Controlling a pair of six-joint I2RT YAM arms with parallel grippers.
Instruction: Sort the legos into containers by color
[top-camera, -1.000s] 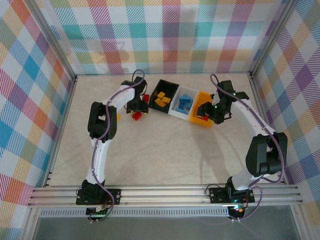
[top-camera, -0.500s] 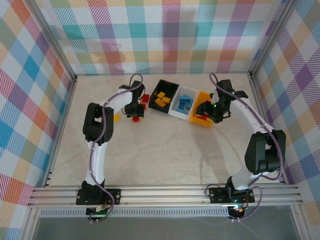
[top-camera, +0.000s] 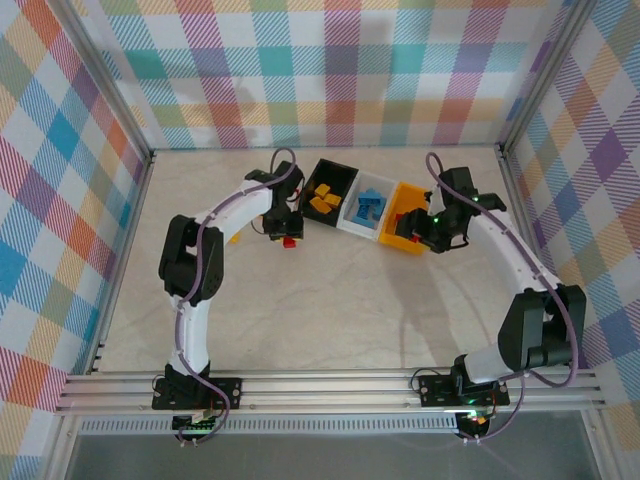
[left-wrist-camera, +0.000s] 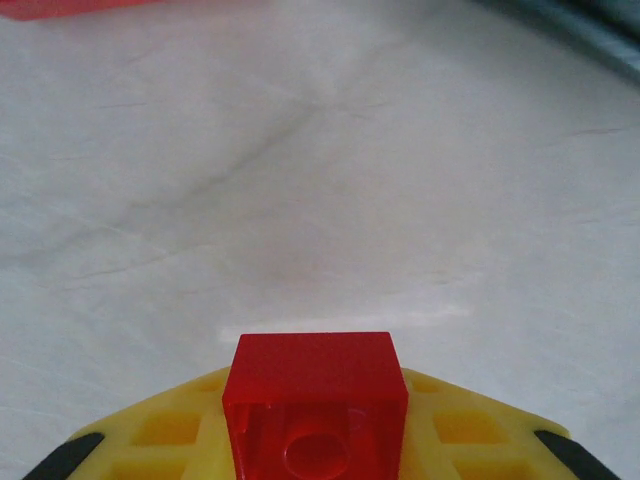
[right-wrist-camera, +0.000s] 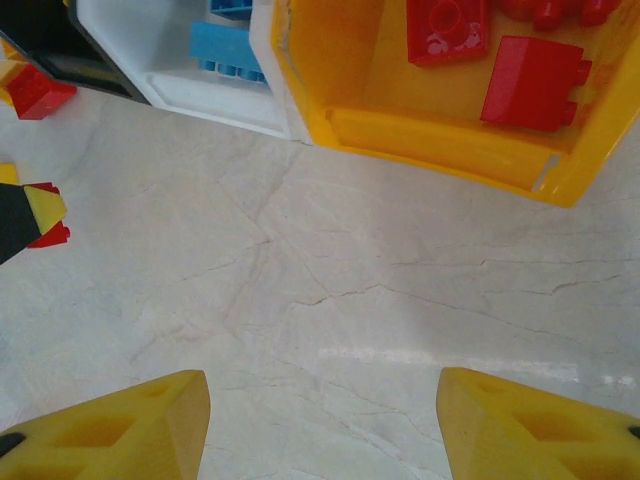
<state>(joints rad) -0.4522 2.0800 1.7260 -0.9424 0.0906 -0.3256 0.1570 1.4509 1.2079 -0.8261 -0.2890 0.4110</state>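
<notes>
Lego brick, one red, sits clamped in my left tool beside the black bin. White bin and orange bin make three near the bench's far edge. My right tool has its fingers apart.

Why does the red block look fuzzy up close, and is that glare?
Left wrist view: the red brick sits almost against the lens, so it looks soft, with a pale glare streak on the table beyond it. Right wrist view: sharper, with a faint streak. Top view: soft shadows.
</notes>
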